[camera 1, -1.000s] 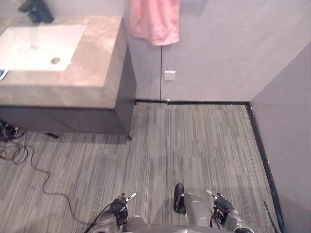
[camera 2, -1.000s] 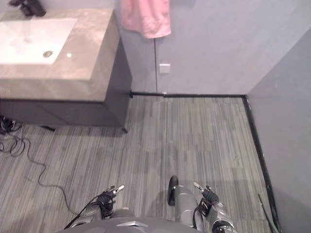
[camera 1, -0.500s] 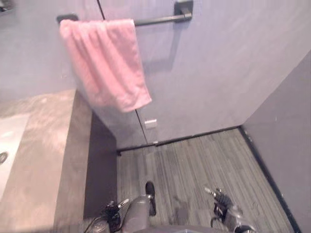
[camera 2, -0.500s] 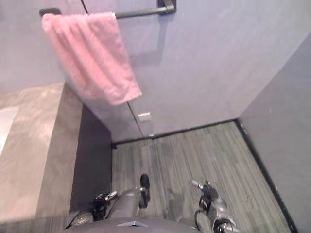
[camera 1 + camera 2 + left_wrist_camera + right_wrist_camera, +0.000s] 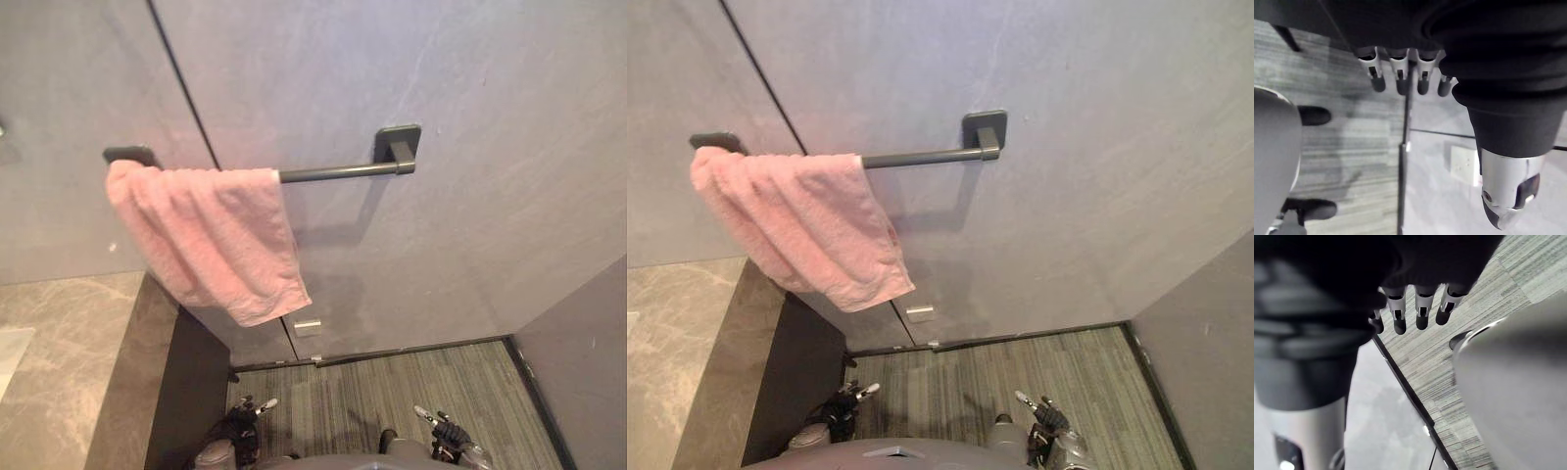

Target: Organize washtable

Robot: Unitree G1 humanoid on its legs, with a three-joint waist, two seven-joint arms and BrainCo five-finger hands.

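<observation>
A grey bathroom corner, with a striped grey floor [image 5: 421, 377] meeting a smooth grey wall [image 5: 490, 147] along a dark skirting line. Nearest, low over that floor and far below the towel [image 5: 211, 240], the left hand [image 5: 245, 411] hangs almost straight under the towel's lower corner. Its wrist view shows the fingers [image 5: 1398, 68] straight in a loose row and the thumb standing apart, holding nothing. The right hand [image 5: 441, 424] hangs at the same level, well off to the right of the towel. Its fingers [image 5: 1421, 308] are likewise straight and relaxed in a row above the floor. Below and to the left of the towel lies the sink counter [image 5: 69, 372], a beige marble top whose dark side panel [image 5: 191, 392] drops to the floor beside the left hand. Just under the towel's lowest corner a small white plate [image 5: 308, 327] sits on the wall near the skirting. The towel itself is pink and hangs folded over the left half of a dark bar [image 5: 338, 172], bunched against the bar's left mount and sagging to a point at its lower right. To the right of the towel the bar runs bare to a square dark bracket [image 5: 397, 145] fixed on the wall. A thin dark seam [image 5: 181, 78] in the wall slants down behind the towel.
</observation>
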